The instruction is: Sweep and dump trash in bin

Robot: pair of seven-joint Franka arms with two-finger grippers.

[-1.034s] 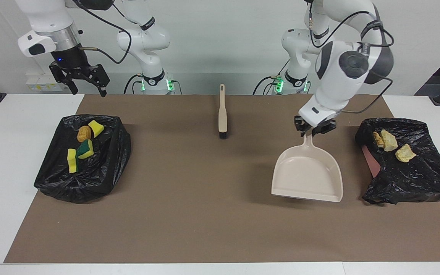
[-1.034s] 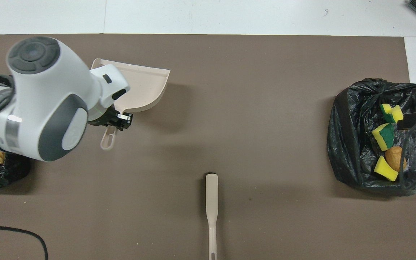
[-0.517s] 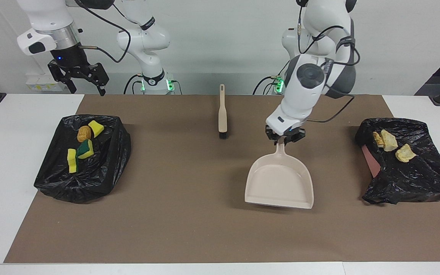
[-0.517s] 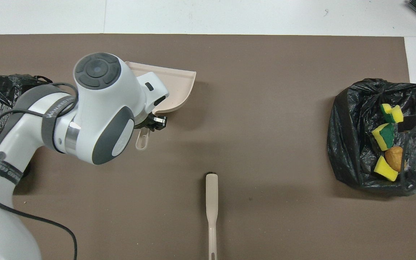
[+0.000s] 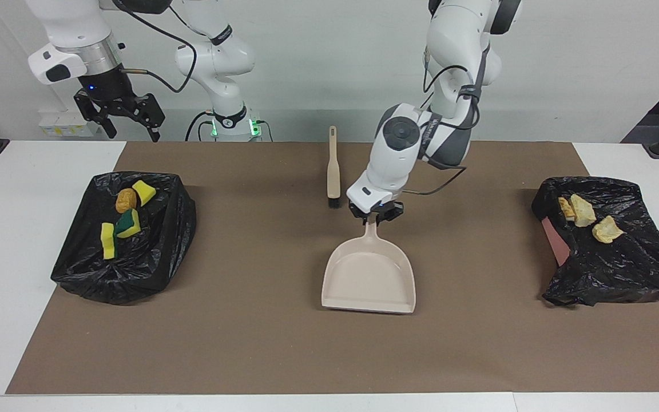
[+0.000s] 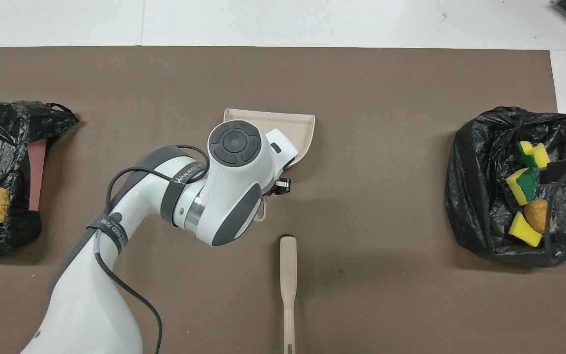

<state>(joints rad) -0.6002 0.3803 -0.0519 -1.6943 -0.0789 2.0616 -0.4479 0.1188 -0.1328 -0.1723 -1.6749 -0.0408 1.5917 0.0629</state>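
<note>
My left gripper (image 5: 374,217) is shut on the handle of the beige dustpan (image 5: 369,274), which looks empty and hangs low over the middle of the brown mat; the arm covers most of the dustpan (image 6: 269,119) from above. The trash lies in two black-bagged bins. Yellow sponge chunks (image 5: 113,234) and a golden-brown lump (image 5: 126,200) sit in the bin (image 5: 152,252) at the right arm's end. Tan bread-like pieces (image 5: 584,214) sit in the bin (image 5: 621,269) at the left arm's end. My right gripper (image 5: 133,133) waits open, raised, with nothing between its fingers.
The beige brush (image 5: 333,169) lies on the mat, nearer to the robots than the dustpan, bristles toward it; it also shows in the overhead view as the brush (image 6: 288,280). The brown mat (image 5: 261,343) covers most of the white table.
My left arm has carried the dustpan from beside the bin at its own end toward the middle of the mat. The right gripper has barely moved.
</note>
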